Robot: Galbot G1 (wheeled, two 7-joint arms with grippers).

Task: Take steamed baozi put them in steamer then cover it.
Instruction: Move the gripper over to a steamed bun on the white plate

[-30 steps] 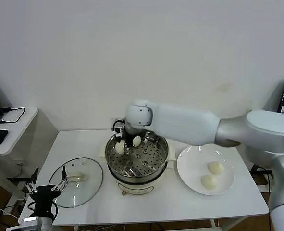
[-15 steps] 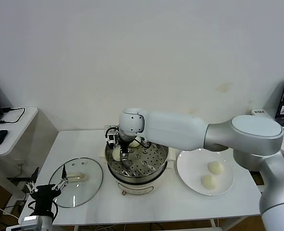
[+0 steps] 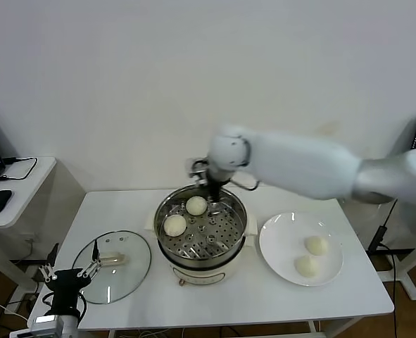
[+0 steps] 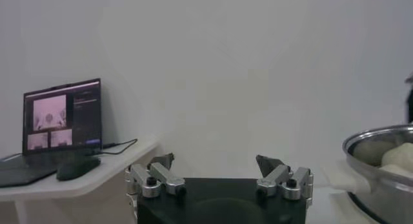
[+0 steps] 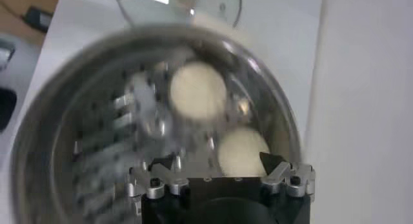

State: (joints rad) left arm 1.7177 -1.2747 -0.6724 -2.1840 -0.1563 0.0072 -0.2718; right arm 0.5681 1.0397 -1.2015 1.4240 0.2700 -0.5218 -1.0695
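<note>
Nearest the camera, low at the table's front left corner, well left of the steamer [image 3: 201, 229]: left gripper [image 3: 68, 276], parked, fingers spread wide, holding nothing. Just beyond it, between that gripper and the steamer: round glass lid [image 3: 112, 265] with white handle, lying flat on the white table [image 3: 250, 299]. At table centre: the steamer itself, shiny steel on a cream base, perforated tray bare except for two steamed baozi [image 3: 174, 224] resting side by side in its rear left part, one nearer the front, the other [image 3: 196, 205] toward the back rim. Right of the steamer, just beside it: flat white plate [image 3: 285, 243] carrying two more buns [image 3: 316, 245], close together on its right half. Farther back, above the steamer's rear rim: right gripper [image 3: 214, 184], jaws spread apart and empty, clear of both buns below; seen from the wrist, fingertips [image 5: 162, 164] apart over the nearer bun [image 5: 242, 151].
</note>
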